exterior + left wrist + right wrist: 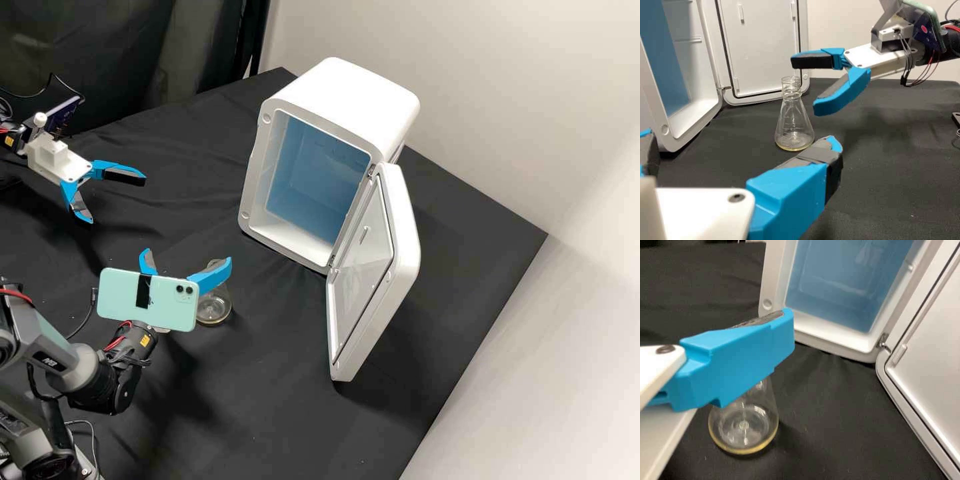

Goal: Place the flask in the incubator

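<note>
A clear, empty conical flask [215, 305] stands upright on the black bench in front of the white incubator [347, 100], whose door [373, 267] hangs wide open on a blue interior. My right gripper [180, 268], with a mint phone strapped behind it, is open at the flask's neck; one blue finger [740, 357] hangs over the flask [742, 426]. In the left wrist view the flask [794, 125] stands free with the right gripper [805, 85] just beside its neck, not touching. My left gripper [115, 198] hovers open and empty well back from the flask.
The open door [765, 45] stands to the right of the cavity, its lower edge near the bench. The bench's right edge [493, 333] meets a white wall some way from the door. Loose cables [87, 313] lie by the right arm's base. Bare black cloth lies between flask and incubator.
</note>
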Action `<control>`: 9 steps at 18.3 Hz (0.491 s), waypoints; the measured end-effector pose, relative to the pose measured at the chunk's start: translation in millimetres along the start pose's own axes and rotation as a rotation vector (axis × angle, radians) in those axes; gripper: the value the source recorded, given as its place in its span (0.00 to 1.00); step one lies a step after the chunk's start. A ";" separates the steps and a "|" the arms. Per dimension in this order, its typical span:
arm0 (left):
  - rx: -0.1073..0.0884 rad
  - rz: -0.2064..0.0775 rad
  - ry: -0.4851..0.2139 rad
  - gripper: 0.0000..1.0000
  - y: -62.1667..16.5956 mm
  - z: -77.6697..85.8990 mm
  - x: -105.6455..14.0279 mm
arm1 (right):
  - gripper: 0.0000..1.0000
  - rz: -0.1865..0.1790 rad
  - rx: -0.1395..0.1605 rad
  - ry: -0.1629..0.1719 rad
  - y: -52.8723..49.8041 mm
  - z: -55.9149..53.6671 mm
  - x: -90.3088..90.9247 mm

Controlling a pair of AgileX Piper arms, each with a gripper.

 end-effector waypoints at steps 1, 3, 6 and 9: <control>0.000 0.000 0.002 1.00 0.1 -0.3 -0.1 | 1.00 -0.014 0.027 -0.006 -1.3 2.7 -1.0; -0.001 0.002 0.007 1.00 0.2 -1.1 -0.5 | 1.00 -0.025 0.152 -0.044 -3.3 11.9 -3.5; -0.001 0.002 0.008 1.00 0.2 -1.3 -0.6 | 1.00 0.017 0.323 -0.097 0.6 20.4 -8.6; -0.002 0.004 0.015 1.00 0.4 -2.5 -1.1 | 1.00 0.028 0.374 -0.107 1.3 22.1 -9.6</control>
